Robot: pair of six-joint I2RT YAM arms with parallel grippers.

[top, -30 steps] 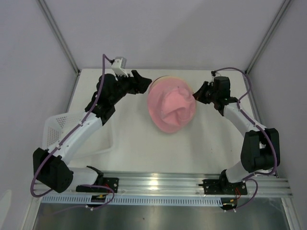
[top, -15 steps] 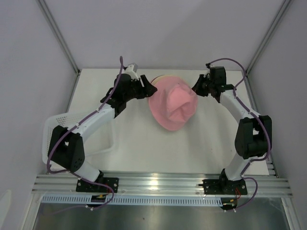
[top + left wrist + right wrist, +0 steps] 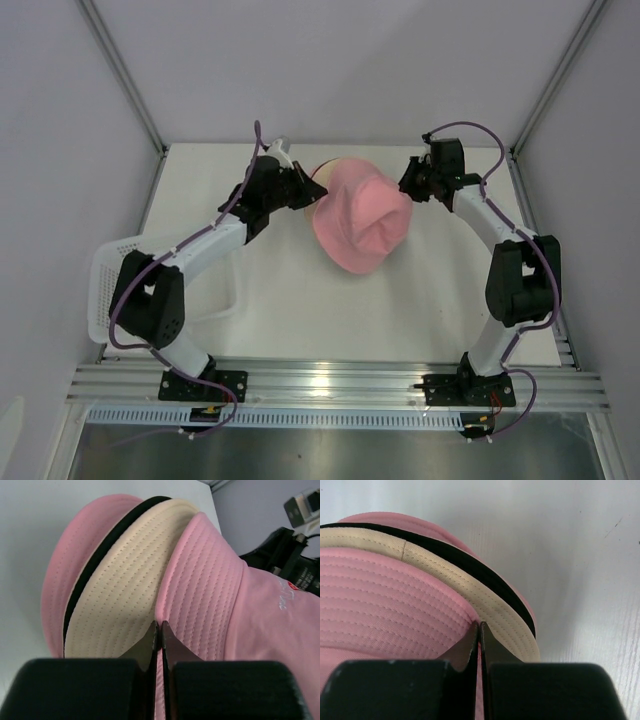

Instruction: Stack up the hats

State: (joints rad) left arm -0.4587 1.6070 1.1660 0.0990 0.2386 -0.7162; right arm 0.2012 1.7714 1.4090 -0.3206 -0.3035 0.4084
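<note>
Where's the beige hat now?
Top view: far centre of the table, between the left gripper and right gripper. The beige hat lies under the top pink hat, above the black hat.

Setting: robotics test cell, lab-type, not domestic. Evidence: two robot arms, left arm (image 3: 200, 250) and right arm (image 3: 515, 280), bolted to an aluminium rail (image 3: 340, 383) along the bottom of the frame. Bare white table (image 3: 300, 315). Plain pale walls (image 3: 340, 60) close it in on three sides. Metal frame posts at upper left (image 3: 120, 70) and upper right (image 3: 562, 70). Purple cables (image 3: 258, 135) run exposed along the arms.
</note>
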